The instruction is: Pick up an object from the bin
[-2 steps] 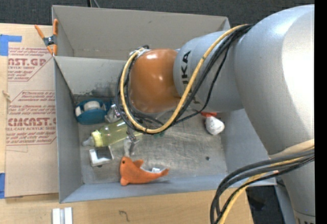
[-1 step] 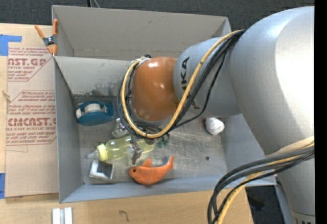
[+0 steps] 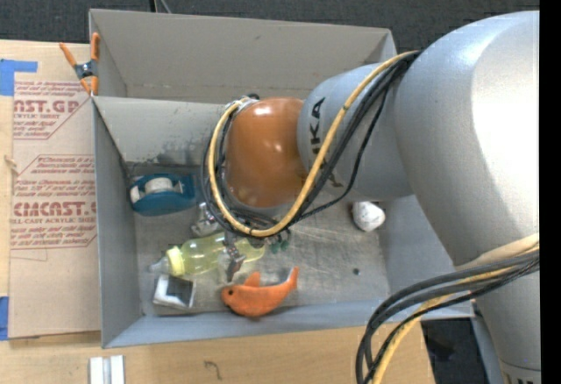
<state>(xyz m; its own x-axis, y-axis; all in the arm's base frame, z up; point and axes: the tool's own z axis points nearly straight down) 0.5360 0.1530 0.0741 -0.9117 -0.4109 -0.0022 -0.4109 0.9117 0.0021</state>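
Yellow-green bottle (image 3: 198, 258) lies beneath the claw (image 3: 230, 254), whose opening I cannot tell.

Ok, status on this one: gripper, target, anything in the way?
Gripper low over the yellow-green bottle, near left of the bin. Grasp not confirmed. Orange curved piece and small black-and-white square crowd it; blue tape roll apart.

The arm (image 3: 456, 137) enters from the right, wrist (image 3: 263, 154) (orange-capped) pointing down.
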